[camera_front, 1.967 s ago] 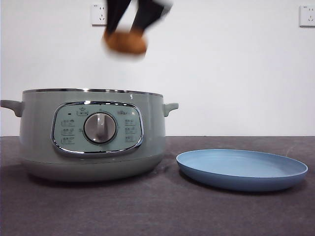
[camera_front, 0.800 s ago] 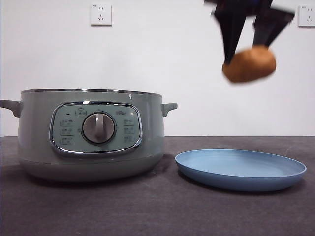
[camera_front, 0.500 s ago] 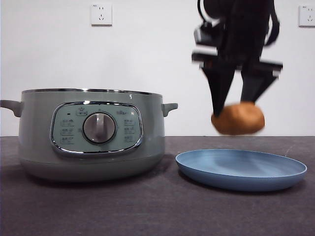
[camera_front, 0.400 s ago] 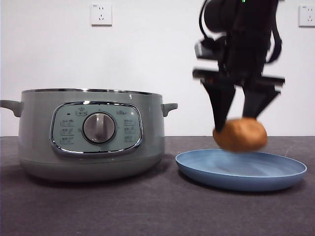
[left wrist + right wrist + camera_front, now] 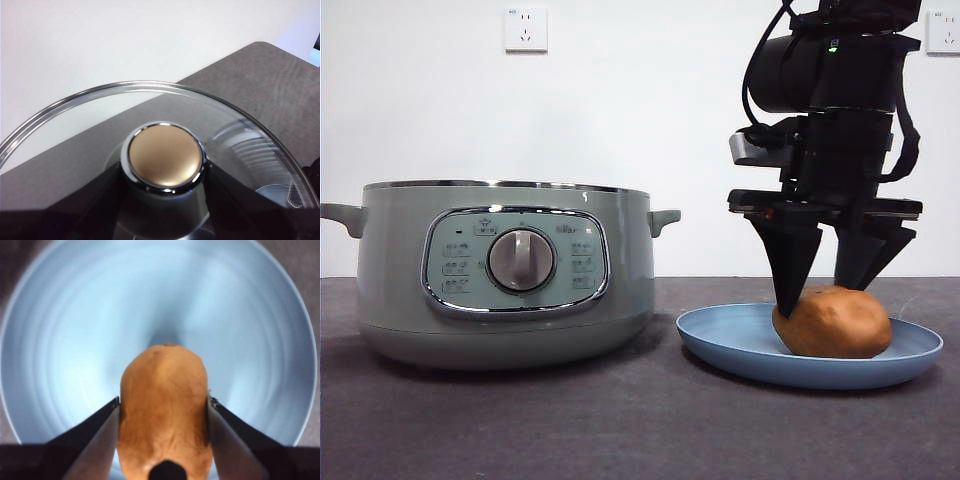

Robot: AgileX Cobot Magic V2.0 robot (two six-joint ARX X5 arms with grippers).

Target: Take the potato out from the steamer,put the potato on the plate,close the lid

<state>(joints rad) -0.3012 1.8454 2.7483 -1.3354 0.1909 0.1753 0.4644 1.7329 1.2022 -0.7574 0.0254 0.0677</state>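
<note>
The orange-brown potato point(image 5: 832, 322) lies on the light-blue plate point(image 5: 720, 340), to the right of the sage-green steamer point(image 5: 390, 280). My right gripper point(image 5: 822, 300) comes down from above and its two black jaws press the potato's sides. The right wrist view shows the potato point(image 5: 164, 405) gripped between the jaws of the right gripper point(image 5: 164, 402), near the middle of the plate point(image 5: 60, 315). My left gripper point(image 5: 165, 172) is shut on the round knob point(image 5: 165, 155) of the glass lid point(image 5: 245, 145) and holds it up, outside the front view. The steamer stands with no lid on it.
The steamer's right side handle point(image 5: 665, 218) points toward the plate, with a narrow gap of dark table point(image 5: 660, 420) between the two. A white wall with two sockets point(image 5: 525, 30) stands behind.
The right gripper has carried the potato from above the steamer rightward and lowered it. The potato now rests on the plate instead of hanging just above it.
</note>
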